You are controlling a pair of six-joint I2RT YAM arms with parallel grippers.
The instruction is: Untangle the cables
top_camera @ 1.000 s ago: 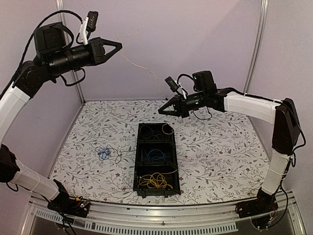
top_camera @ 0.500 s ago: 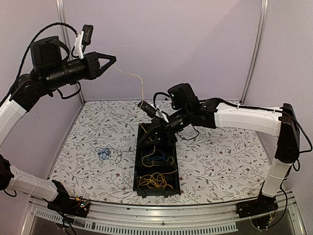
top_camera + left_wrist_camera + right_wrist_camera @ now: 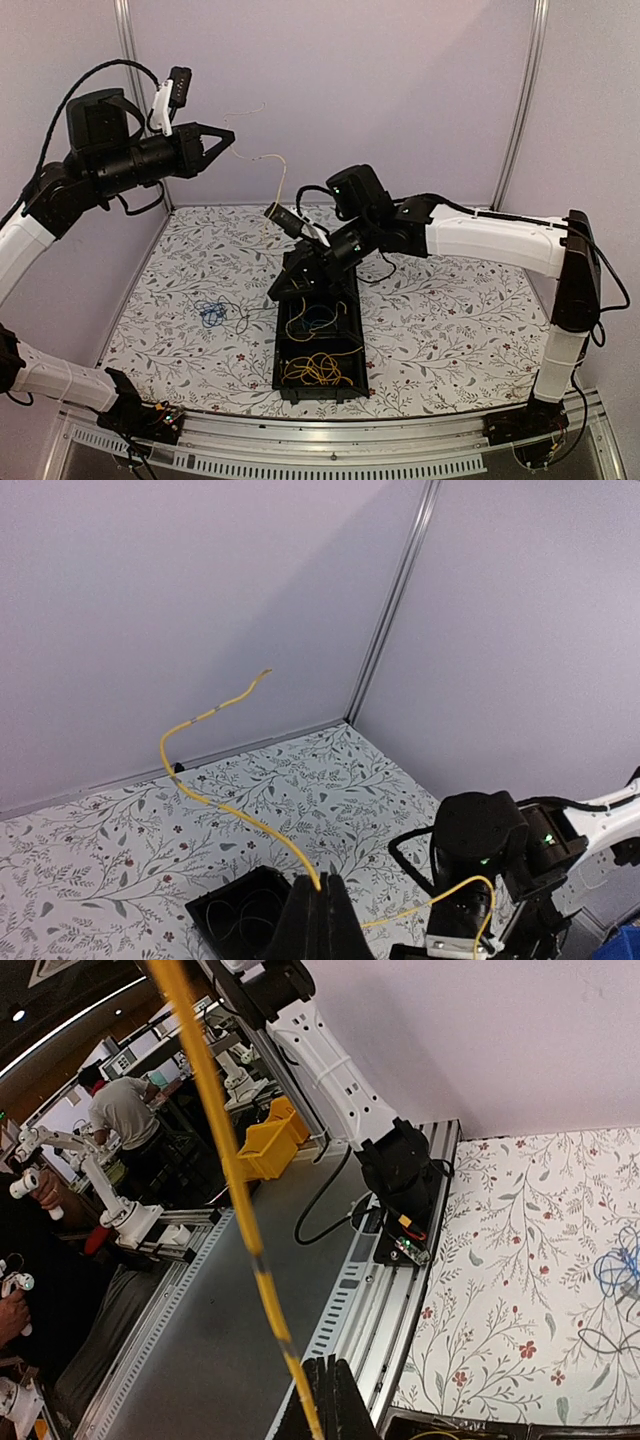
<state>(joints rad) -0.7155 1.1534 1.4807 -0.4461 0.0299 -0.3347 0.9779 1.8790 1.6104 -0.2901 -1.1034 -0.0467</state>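
Observation:
My left gripper (image 3: 229, 132) is raised high at the back left, shut on a thin yellow cable (image 3: 281, 170). In the left wrist view the cable (image 3: 232, 818) curves out from the shut fingertips of the gripper (image 3: 322, 882). The cable sags down to my right gripper (image 3: 276, 294), which hangs over the left wall of the black tray (image 3: 281, 342). In the right wrist view the gripper (image 3: 326, 1366) is shut on the same cable (image 3: 236, 1172). A yellow bunch (image 3: 318, 370) lies in the tray's near compartment and blue wire (image 3: 318, 318) in the middle one.
A small blue and dark bundle (image 3: 212, 313) lies on the flowered table left of the tray, also in the right wrist view (image 3: 614, 1270). Dark wires lie in the tray's far compartment (image 3: 240, 916). The left arm's base (image 3: 405, 1182) stands at the table's near edge.
My right arm has swung from the back right across to the tray's left side. The left gripper has dropped slightly. The yellow cable between them has gone from stretched to slack and bent.

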